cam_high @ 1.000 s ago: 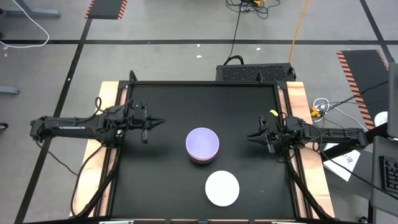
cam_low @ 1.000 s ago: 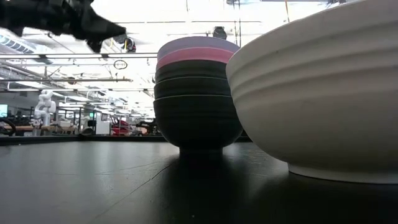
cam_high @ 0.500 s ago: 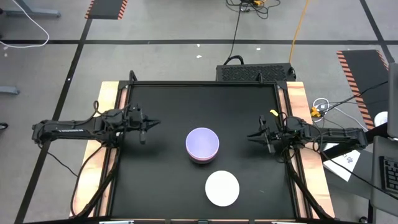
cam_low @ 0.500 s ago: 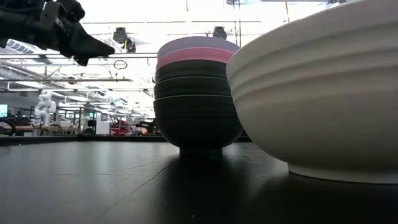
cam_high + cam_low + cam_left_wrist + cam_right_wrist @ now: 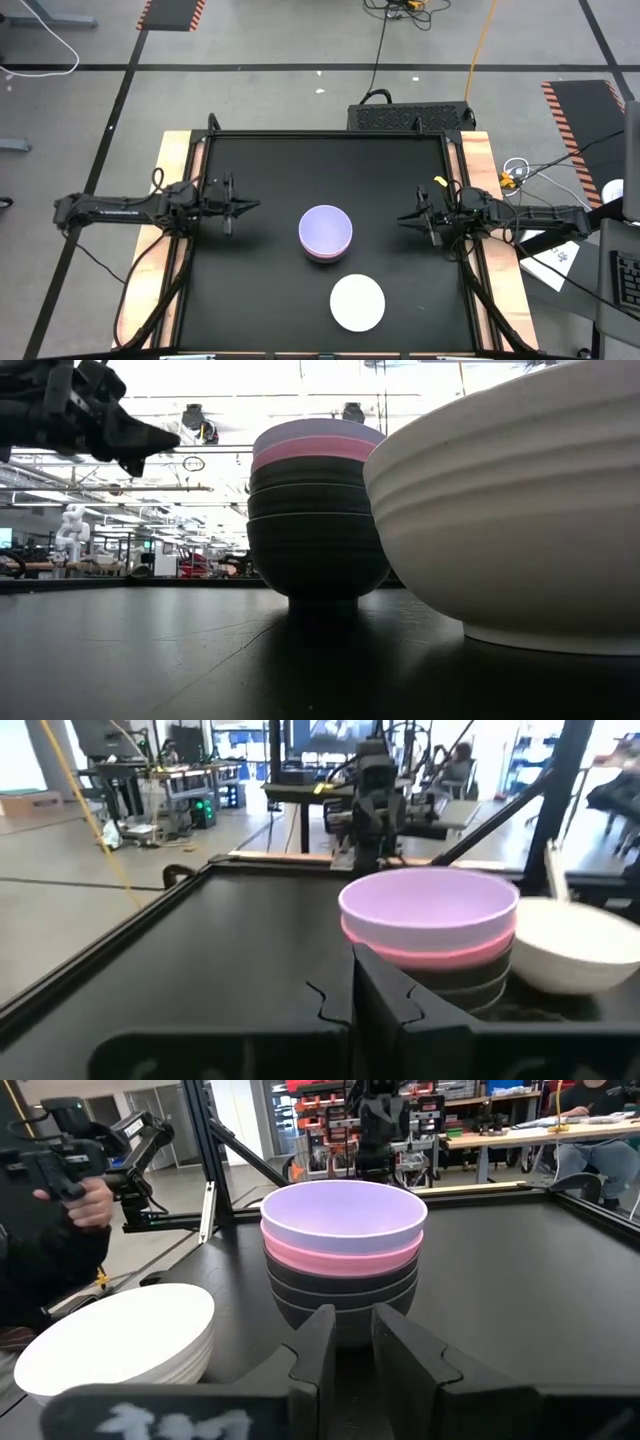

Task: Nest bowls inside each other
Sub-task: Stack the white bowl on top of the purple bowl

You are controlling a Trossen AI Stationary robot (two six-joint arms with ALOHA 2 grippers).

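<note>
**Bowls: five nested, one left to place**

The table (image 5: 250, 300) is shown with a stack (image 5: 326, 233) near its centre: black bowls (image 5: 318, 530) below, a pink bowl (image 5: 340, 1257), a lavender bowl (image 5: 343, 1215) on top. The white bowl (image 5: 357, 302) stands apart, just beside the stack. It is best gripped by the rim, lifted clear and lowered level, centred over the lavender bowl. The left gripper (image 5: 243, 205) and right gripper (image 5: 408, 219) are held at opposite table sides, fingers pressed nearly together, empty.

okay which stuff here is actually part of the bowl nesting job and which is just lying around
Part of the job: lavender bowl, pink bowl, black bowls, white bowl.

Lying about: black box behind the table, papers and cables at the right side.
</note>
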